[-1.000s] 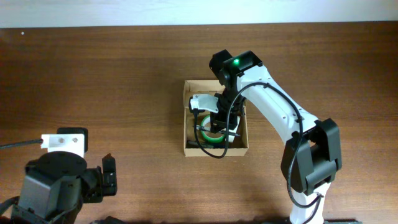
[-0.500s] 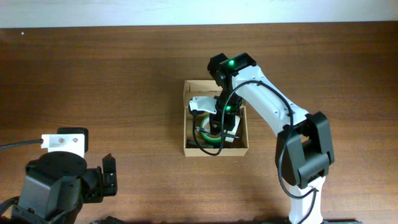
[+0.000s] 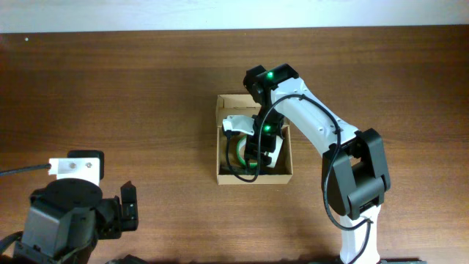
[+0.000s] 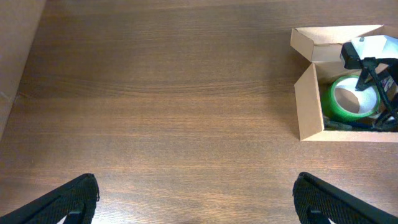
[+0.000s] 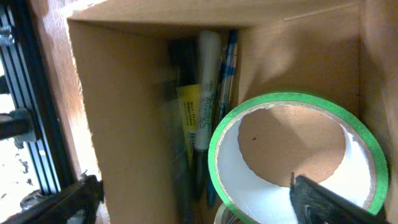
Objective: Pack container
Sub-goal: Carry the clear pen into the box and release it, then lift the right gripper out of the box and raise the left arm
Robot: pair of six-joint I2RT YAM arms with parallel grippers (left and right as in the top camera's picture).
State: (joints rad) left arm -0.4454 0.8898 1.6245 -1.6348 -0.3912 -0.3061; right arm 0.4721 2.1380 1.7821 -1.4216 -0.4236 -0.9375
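The container [image 3: 220, 158] is a small tan cardboard box in the middle of the table, lid flap open; the left wrist view has it at far right [image 4: 308, 109]. Inside it lie a green tape roll [image 5: 292, 102] [image 4: 348, 96] and several markers [image 5: 205, 93] along one wall. My right gripper [image 3: 256, 150] [image 5: 196, 205] reaches down into the box, open. One of its fingers [image 5: 326, 202] is over the roll's hole, the other by the box wall. My left gripper [image 4: 196, 202] hangs open over bare wood, far left of the box, holding nothing.
The left arm's wrist and gripper fill the table's front left corner. The right arm [image 3: 322, 132] stretches from the front right across to the box. A pale wall edge [image 3: 234, 15] runs along the back of the table.
My right gripper has gone from shut to open inside the box, and the green roll now lies free. Its arm swung slightly. The left arm has not moved.
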